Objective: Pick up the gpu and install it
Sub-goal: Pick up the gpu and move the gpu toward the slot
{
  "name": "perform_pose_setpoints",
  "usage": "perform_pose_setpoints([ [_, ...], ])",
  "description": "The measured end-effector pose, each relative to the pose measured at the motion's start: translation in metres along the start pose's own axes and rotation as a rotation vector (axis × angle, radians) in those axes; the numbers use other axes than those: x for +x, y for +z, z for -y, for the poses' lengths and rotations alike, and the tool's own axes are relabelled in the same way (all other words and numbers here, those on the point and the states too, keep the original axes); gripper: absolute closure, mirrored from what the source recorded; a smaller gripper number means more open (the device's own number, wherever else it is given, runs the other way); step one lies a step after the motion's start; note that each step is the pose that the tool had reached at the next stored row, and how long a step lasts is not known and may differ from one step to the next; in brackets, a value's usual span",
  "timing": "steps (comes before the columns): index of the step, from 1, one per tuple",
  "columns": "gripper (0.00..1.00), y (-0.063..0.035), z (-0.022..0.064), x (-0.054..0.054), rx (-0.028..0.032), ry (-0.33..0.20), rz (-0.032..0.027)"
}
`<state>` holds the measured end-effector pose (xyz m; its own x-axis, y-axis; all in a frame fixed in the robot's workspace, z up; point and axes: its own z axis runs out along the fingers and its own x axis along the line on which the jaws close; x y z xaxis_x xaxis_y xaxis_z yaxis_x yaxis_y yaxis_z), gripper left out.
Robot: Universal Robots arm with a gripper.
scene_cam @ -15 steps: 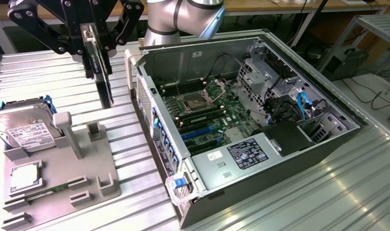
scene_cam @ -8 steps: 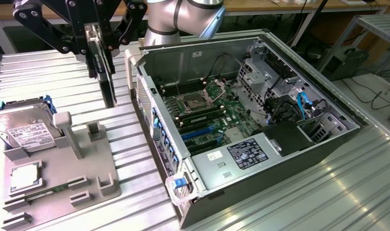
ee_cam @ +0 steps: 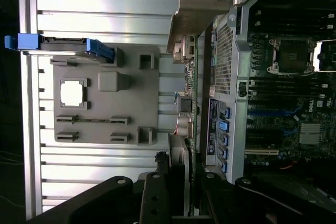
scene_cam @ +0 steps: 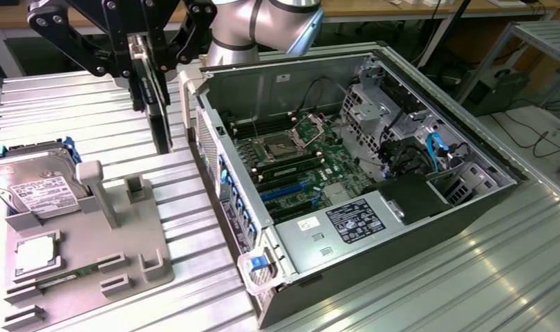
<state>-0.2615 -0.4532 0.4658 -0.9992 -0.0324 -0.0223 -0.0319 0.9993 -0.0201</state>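
The gpu [scene_cam: 157, 104] hangs upright and edge-on, lifted clear of the grey fixture [scene_cam: 123, 242]. It sits just off the open computer case [scene_cam: 354, 173] on the exterior view's left. My gripper [scene_cam: 144, 55] is shut on its upper part, with the black fingers [scene_cam: 100, 52] on either side of the card. In the wrist view the gpu [ee_cam: 190, 103] runs as a thin green strip between fixture and case, with its silver bracket [ee_cam: 197, 11] at the far end, and my gripper [ee_cam: 178, 187] clamps the fan end. The motherboard [scene_cam: 294, 162] with its slots lies exposed inside the case.
The fixture holds a hard drive [scene_cam: 36, 183] in a blue carrier, a CPU [scene_cam: 36, 252] and a RAM stick [scene_cam: 63, 279]. Its upright posts [scene_cam: 91, 183] stand near the card. A ribbed metal table [scene_cam: 464, 277] carries everything. Cables lie in the case's right-hand end in the exterior view.
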Motion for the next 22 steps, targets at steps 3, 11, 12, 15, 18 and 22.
perform_pose_setpoints([
  [3, 0.72, 0.0000, 0.0000, -0.002, 0.0001, 0.000, -0.0001],
  [11, 0.72, 0.0001, 0.0002, -0.006, 0.0000, 0.000, 0.0000],
  [12, 0.72, 0.0001, 0.0002, -0.006, 0.0001, 0.000, -0.0001],
  [15, 0.72, 0.0001, 0.0002, -0.008, 0.0001, 0.000, -0.0001],
  [18, 0.72, 0.0001, 0.0003, -0.009, 0.0002, 0.000, -0.0002],
  [22, 0.72, 0.0002, 0.0004, -0.011, 0.0001, 0.000, 0.0000],
])
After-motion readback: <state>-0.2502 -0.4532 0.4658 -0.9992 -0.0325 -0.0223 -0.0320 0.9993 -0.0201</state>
